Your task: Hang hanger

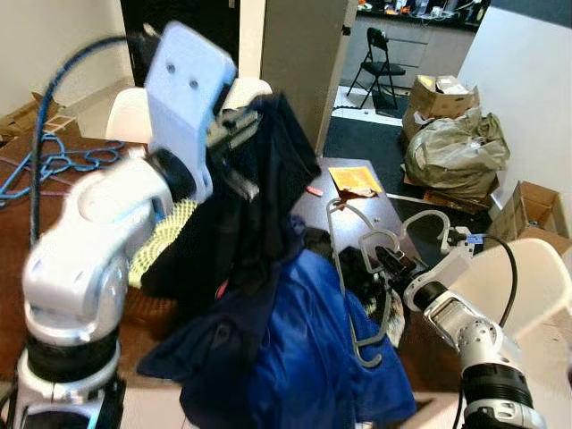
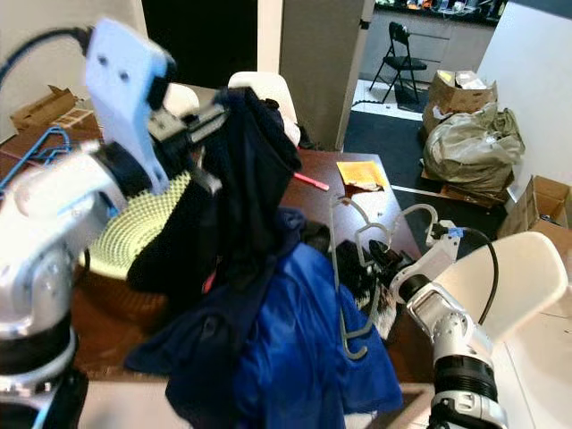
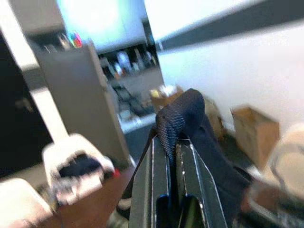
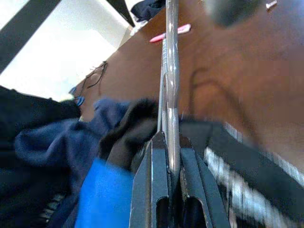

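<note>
My left gripper (image 1: 234,130) is raised above the table and shut on a fold of a dark navy garment (image 1: 259,206), which hangs down from it; the pinched cloth (image 3: 178,116) sits between the fingers (image 3: 154,166). A grey hanger (image 1: 344,268) stands tilted over the clothes, its hook (image 1: 429,219) to the right. My right gripper (image 1: 386,259) is shut on the hanger near its neck, and the wire (image 4: 170,71) runs straight out from between its fingers (image 4: 190,166). A bright blue garment (image 1: 313,349) lies heaped beneath the hanger.
The brown table (image 1: 357,210) carries a yellow mesh basket (image 2: 143,223), an orange packet (image 1: 354,179) and a red pen (image 1: 314,190). White chairs stand at the back (image 1: 130,112) and at the right (image 1: 527,277). Cardboard boxes and a bag (image 1: 456,152) sit on the floor beyond.
</note>
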You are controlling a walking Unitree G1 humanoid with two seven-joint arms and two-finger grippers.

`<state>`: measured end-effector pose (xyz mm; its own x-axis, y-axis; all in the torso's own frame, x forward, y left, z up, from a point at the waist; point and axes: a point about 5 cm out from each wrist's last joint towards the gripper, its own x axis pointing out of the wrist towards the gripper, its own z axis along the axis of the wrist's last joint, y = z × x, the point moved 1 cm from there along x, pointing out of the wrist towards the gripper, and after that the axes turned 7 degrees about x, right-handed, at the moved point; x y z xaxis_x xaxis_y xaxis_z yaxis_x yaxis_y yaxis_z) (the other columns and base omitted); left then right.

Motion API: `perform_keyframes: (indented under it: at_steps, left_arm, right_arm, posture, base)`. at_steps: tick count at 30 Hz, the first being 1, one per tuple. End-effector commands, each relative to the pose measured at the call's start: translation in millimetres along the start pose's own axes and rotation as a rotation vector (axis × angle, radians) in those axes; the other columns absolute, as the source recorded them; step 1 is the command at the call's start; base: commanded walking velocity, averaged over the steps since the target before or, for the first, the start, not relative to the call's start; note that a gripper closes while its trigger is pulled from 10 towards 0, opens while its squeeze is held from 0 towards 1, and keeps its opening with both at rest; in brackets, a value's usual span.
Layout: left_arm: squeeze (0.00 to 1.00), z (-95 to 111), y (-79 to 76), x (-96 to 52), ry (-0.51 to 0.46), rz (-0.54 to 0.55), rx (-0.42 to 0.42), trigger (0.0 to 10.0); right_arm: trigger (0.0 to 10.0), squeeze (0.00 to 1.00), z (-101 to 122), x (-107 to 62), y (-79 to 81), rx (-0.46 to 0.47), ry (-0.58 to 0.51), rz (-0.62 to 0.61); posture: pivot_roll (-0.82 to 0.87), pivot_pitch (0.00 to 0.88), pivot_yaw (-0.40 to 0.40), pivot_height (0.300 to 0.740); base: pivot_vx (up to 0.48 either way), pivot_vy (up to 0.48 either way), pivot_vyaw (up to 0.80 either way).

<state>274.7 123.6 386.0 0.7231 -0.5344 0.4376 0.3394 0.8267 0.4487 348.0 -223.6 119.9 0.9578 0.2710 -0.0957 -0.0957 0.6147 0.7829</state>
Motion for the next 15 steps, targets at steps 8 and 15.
perform_keyframes:
  at_steps: [8, 15]
  left_arm:
    - [0.0, 33.0, 8.4, 0.3, -0.154, -0.052, -0.05, 10.0]
    - [0.0, 70.1, 27.0, 1.4, -0.296, -0.066, -0.056, 10.0]
  right_arm:
    - [10.0, 0.0, 0.4, -4.7, 0.0, 0.052, -0.039, 0.063]
    - [10.0, 0.0, 3.4, -7.2, 3.6, 0.101, -0.08, 0.124]
  posture:
    - [0.12, 0.0, -0.093, 0.74]
    - [0.12, 0.0, -0.088, 0.74]
  base:
    - [-0.401, 0.0, 0.0]
    - [-0.396, 0.0, 0.0]
